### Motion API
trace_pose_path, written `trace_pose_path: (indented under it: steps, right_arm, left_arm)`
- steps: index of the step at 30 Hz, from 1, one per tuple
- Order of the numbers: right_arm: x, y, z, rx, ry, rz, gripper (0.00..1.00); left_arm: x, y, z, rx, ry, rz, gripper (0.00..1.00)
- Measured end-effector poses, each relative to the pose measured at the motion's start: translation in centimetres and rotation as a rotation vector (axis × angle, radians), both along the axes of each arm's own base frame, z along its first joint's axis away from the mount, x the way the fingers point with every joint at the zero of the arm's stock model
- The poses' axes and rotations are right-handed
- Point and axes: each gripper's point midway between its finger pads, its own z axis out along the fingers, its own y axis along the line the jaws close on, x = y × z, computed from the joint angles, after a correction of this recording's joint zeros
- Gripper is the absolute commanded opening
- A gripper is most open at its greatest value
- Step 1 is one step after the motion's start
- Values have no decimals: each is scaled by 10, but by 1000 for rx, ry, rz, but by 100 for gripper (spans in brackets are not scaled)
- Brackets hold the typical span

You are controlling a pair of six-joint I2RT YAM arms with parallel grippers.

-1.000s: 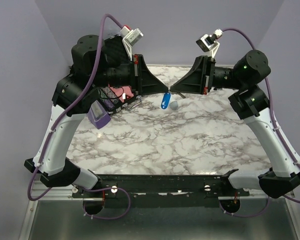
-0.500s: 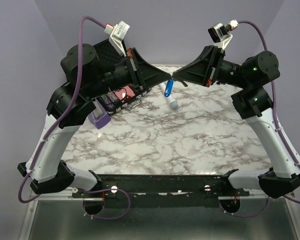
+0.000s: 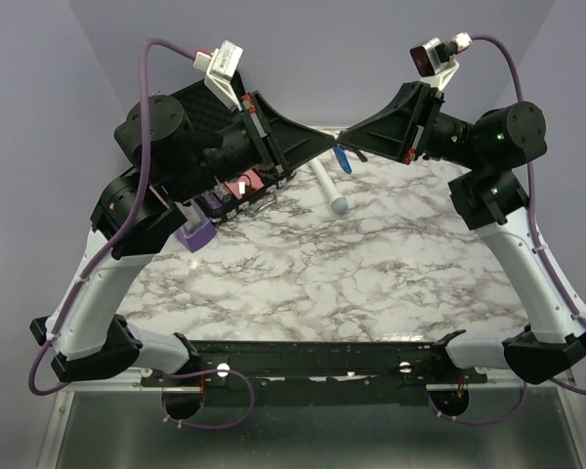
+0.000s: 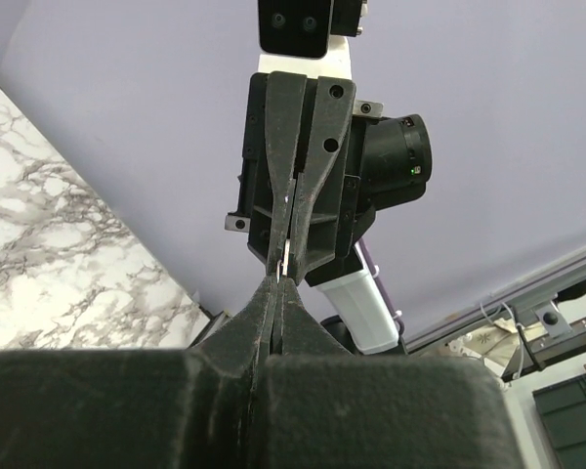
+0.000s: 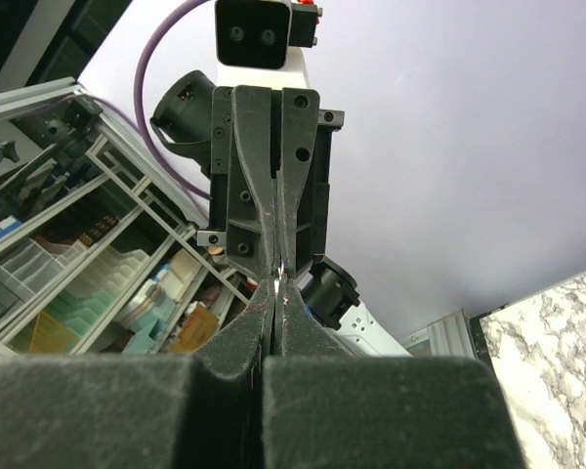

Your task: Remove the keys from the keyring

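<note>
Both grippers are raised above the marble table (image 3: 371, 274) and meet tip to tip. My left gripper (image 3: 327, 148) is shut; in the left wrist view (image 4: 281, 280) a thin silver key (image 4: 286, 256) sticks out of its tips towards the right gripper's fingers (image 4: 317, 147). My right gripper (image 3: 345, 145) is shut too; in the right wrist view (image 5: 278, 285) a silver glint shows at its tips. The small blue keyring (image 3: 344, 159) hangs just under the right gripper's tip. How key and ring join is hidden between the fingers.
A white wand (image 3: 327, 186) lies on the table below the grippers. A purple metronome (image 3: 195, 233) stands at the left. A holder with pink and dark items (image 3: 236, 188) sits behind it, under the left arm.
Both grippers have risen and moved towards the back, still tip to tip. The blue keyring went up with them.
</note>
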Motion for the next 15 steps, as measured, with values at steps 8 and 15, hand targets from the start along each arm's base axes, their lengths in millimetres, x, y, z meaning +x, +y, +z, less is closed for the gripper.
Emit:
trace_pose_path:
  steps: [8, 15]
  right_arm:
    - [-3, -2, -5, -3, 8, -3, 1]
    - [-2, 0, -18, -54, 33, -19, 1]
  left_arm:
    - [-1, 2, -10, 19, 3, 14, 38]
    - [-6, 5, -20, 51, -20, 13, 63]
